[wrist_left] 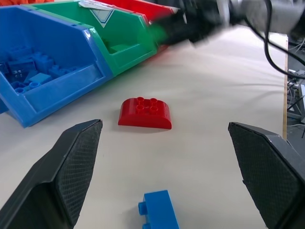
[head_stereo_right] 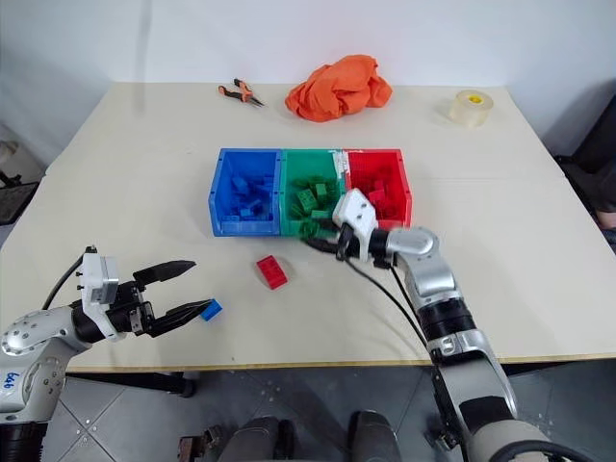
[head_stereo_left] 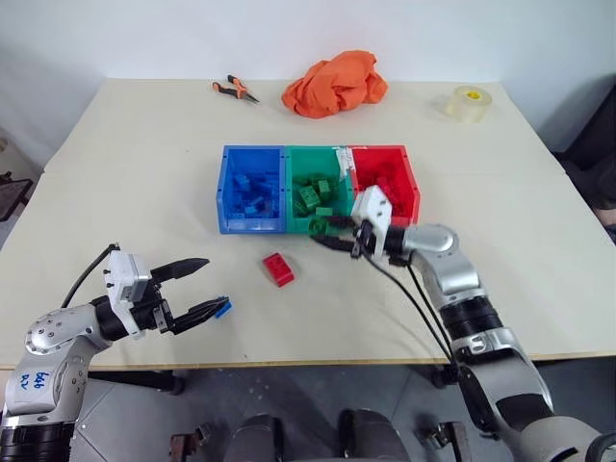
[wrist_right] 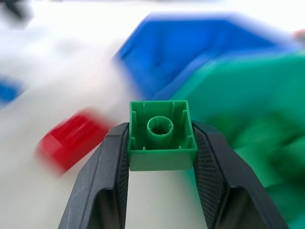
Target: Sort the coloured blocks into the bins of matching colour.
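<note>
The pale counter carries everything. Toward the middle sit the three joined bins: the blue bin on the left, the green bin in the centre and the red bin on the right, each holding bricks of its own colour. At the far edge lies a crumpled orange cloth, with orange-handled pliers to its left and a roll of clear tape far off to the right.

The right gripper hangs at the near rim of the green bin, its jaws closed on a small green brick, hollow underside toward the wrist camera. The left gripper is near the counter's near left edge, jaws spread wide and holding nothing.

Between the two arms, just near of the bins, a red brick with a rounded top lies on the counter, studs up. A small blue brick lies close to the near edge, just beside the tip of the left gripper's lower finger; I cannot tell whether they touch.
</note>
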Controlling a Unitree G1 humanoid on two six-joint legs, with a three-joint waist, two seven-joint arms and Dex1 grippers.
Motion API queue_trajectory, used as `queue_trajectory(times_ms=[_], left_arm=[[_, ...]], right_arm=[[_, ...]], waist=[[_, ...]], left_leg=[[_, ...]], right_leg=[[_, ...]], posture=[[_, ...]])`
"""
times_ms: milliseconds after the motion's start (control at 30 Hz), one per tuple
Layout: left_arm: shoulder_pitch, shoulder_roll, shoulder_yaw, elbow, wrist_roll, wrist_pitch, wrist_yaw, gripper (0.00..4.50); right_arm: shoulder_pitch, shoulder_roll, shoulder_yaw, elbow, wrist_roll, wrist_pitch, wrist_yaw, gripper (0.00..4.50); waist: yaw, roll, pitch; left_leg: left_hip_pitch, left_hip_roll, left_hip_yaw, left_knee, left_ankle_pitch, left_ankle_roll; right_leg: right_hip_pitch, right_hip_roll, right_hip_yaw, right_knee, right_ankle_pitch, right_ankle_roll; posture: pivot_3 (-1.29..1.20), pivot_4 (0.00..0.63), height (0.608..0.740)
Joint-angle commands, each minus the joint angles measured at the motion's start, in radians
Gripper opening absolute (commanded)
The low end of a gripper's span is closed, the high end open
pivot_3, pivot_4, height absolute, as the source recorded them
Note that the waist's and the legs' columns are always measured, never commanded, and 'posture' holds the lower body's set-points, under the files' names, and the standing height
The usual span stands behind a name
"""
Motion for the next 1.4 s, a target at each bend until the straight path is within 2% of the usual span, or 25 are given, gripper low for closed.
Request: queue_trajectory(times_ms=[33, 133, 400, 433, 533, 667, 767, 900, 1033, 1133, 1267, 1400], left_arm=[[-0.020, -0.004, 0.006, -0.002, -0.008, -0.023, -0.005, 4.50], [-0.052, -0.009, -0.013, 0.022, 0.002, -0.029, -0.007, 4.50], [-0.084, -0.019, -0.029, 0.046, 0.013, -0.050, -0.001, 4.50], [-0.081, -0.020, -0.028, 0.041, 0.012, -0.049, 0.002, 4.50], [-0.072, -0.020, -0.023, 0.025, 0.008, -0.043, 0.013, 4.50], [-0.054, -0.016, -0.007, 0.002, 0.000, -0.028, 0.035, 4.50], [-0.023, -0.006, 0.022, -0.012, -0.010, -0.019, 0.047, 4.50], [0.042, 0.023, 0.083, -0.002, -0.012, -0.026, 0.033, 4.50], [0.104, 0.055, 0.140, 0.007, -0.017, -0.025, 0.009, 4.50], [0.154, 0.073, 0.179, 0.006, -0.020, -0.023, -0.011, 4.50], [0.187, 0.083, 0.200, -0.003, -0.018, -0.016, -0.011, 4.50], [0.140, 0.075, 0.148, -0.054, -0.001, 0.015, 0.047, 4.50]], right_arm=[[-0.126, 0.000, -0.049, 0.095, 0.002, -0.006, -0.063, 1.45], [-0.214, 0.008, -0.042, 0.262, -0.045, -0.075, -0.098, 1.45], [-0.310, 0.029, -0.036, 0.464, -0.097, -0.193, -0.116, 4.28], [-0.310, 0.024, -0.039, 0.461, -0.096, -0.199, -0.111, 4.44], [-0.276, 0.000, -0.044, 0.391, -0.070, -0.205, -0.040, 4.44], [-0.108, -0.082, -0.033, 0.123, 0.036, -0.138, 0.192, 4.44], [0.061, -0.191, -0.029, -0.072, 0.130, -0.049, 0.375, 4.44], [0.249, -0.382, -0.050, -0.191, 0.162, -0.006, 0.524, 4.44], [0.343, -0.523, -0.097, -0.146, 0.161, -0.039, 0.577, 4.44], [0.378, -0.581, -0.132, -0.123, 0.175, -0.046, 0.600, 4.44], [0.359, -0.584, -0.132, -0.119, 0.182, -0.034, 0.572, 4.44], [0.322, -0.543, -0.122, -0.121, 0.181, -0.028, 0.537, 4.44]], waist=[[-0.001, 0.000, 0.000], [-0.003, -0.001, 0.000], [-0.004, -0.001, 0.000], [-0.005, -0.001, 0.000], [-0.006, -0.001, 0.000], [0.005, -0.001, -0.001], [0.008, -0.001, -0.001], [0.005, 0.000, 0.000], [0.001, 0.002, 0.001], [0.001, 0.002, 0.001], [0.004, 0.002, 0.001], [0.007, 0.002, 0.001]], left_leg=[[0.000, 0.000, 0.000, 0.000, 0.000, 0.000], [0.001, 0.000, 0.000, 0.000, 0.000, 0.000], [0.000, -0.001, 0.001, 0.000, 0.000, 0.000], [0.000, -0.001, 0.001, 0.000, 0.000, 0.000], [0.000, 0.000, 0.001, 0.000, 0.000, 0.000], [0.000, -0.001, -0.001, 0.000, 0.000, 0.000], [-0.001, -0.001, -0.004, 0.000, 0.000, 0.001], [-0.001, -0.001, -0.003, 0.000, -0.001, 0.001], [0.001, 0.002, 0.000, -0.001, -0.001, 0.000], [0.004, 0.004, 0.002, -0.002, -0.002, -0.001], [0.004, 0.004, 0.002, -0.002, -0.002, -0.001], [0.004, 0.003, 0.002, -0.002, -0.002, -0.001]], right_leg=[[-0.001, 0.000, 0.000, 0.001, 0.000, 0.000], [-0.001, 0.001, 0.000, 0.003, 0.000, 0.000], [-0.001, 0.001, 0.000, 0.003, 0.000, 0.000], [-0.001, 0.001, 0.000, 0.003, 0.000, 0.000], [-0.001, 0.001, 0.000, 0.003, 0.000, 0.000], [0.000, 0.001, 0.001, 0.003, 0.000, 0.000], [0.002, 0.000, 0.001, 0.001, 0.000, 0.000], [0.004, -0.002, 0.002, -0.006, 0.000, 0.000], [0.009, -0.001, 0.001, -0.017, 0.000, 0.000], [0.010, -0.001, 0.001, -0.017, 0.000, 0.000], [0.010, -0.001, 0.002, -0.017, 0.000, -0.001], [0.010, -0.003, 0.003, -0.017, 0.000, -0.001]], posture=[[0.00, 0.150, 0.740], [0.00, 0.150, 0.740], [0.00, 0.150, 0.740], [0.00, 0.150, 0.740], [0.00, 0.150, 0.740], [0.00, 0.150, 0.740], [0.00, 0.150, 0.740], [0.00, 0.150, 0.740], [0.00, 0.150, 0.740], [0.00, 0.150, 0.740], [0.00, 0.150, 0.740], [0.00, 0.150, 0.740]])
